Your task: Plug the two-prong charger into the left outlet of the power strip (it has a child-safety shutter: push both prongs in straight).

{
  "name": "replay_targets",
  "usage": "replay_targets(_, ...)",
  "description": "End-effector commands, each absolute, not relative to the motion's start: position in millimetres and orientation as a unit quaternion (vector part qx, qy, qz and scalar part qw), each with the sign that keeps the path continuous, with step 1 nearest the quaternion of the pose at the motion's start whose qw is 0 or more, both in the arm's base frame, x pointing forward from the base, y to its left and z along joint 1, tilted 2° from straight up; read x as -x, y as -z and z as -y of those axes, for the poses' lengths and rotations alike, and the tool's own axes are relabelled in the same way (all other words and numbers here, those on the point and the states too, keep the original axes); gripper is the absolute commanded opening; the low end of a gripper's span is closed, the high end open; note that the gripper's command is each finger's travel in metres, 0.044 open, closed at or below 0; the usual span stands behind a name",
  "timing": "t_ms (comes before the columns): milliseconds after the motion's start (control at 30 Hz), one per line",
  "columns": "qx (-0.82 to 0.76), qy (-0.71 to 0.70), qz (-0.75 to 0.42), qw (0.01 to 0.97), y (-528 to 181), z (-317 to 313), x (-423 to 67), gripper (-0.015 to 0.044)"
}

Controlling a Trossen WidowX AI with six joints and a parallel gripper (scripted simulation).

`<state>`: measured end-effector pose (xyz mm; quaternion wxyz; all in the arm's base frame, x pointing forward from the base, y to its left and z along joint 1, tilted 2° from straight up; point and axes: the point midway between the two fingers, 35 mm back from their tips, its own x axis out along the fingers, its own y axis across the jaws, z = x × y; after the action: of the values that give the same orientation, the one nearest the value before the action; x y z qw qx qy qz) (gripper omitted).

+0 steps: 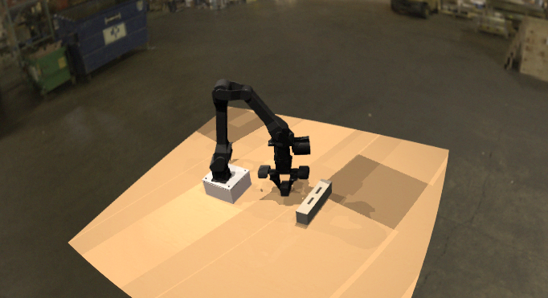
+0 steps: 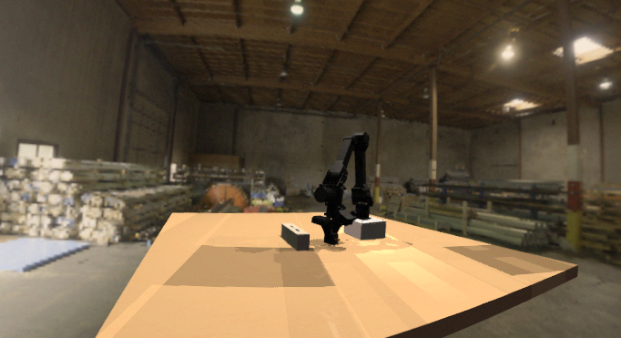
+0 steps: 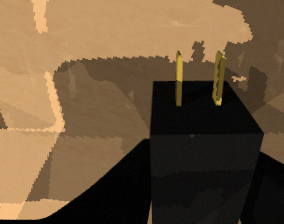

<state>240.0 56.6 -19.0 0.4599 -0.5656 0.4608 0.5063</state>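
The black two-prong charger [image 3: 202, 156] lies on the table between my fingers, its two brass prongs [image 3: 178, 79] pointing up in the wrist view. My gripper [image 1: 285, 189] [image 2: 330, 239] is down at the table top and shut on the charger's body, with dark fingers on both its sides in the wrist view. In the top and exterior views the fingers mostly hide the charger. The grey power strip [image 1: 314, 201] [image 2: 295, 236] lies flat a short way to the right of the gripper in the top view, its dark outlet slots facing up.
The arm's white base block [image 1: 226, 184] [image 2: 365, 228] stands just left of the gripper in the top view. Everything rests on a tan table [image 1: 201, 251] [image 2: 228, 302] with patchy shadows, set in a warehouse.
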Motion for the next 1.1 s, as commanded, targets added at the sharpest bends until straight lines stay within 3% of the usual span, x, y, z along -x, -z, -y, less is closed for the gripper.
replay_targets(0, 0.566, -0.506, -0.461, 0.460, 14.8, -56.7, -240.6, 0.0026)
replay_targets(33, 0.566, -0.506, -0.461, 0.460, 12.0, -56.7, -240.7, 0.0000)
replay_targets(467, 0.565, -0.504, -0.464, 0.460, -34.9, -54.6, -235.4, 0.0000)
replay_targets(1067, 0.505, -0.454, -0.518, 0.521, -30.9, -54.4, -238.4, 0.0000)
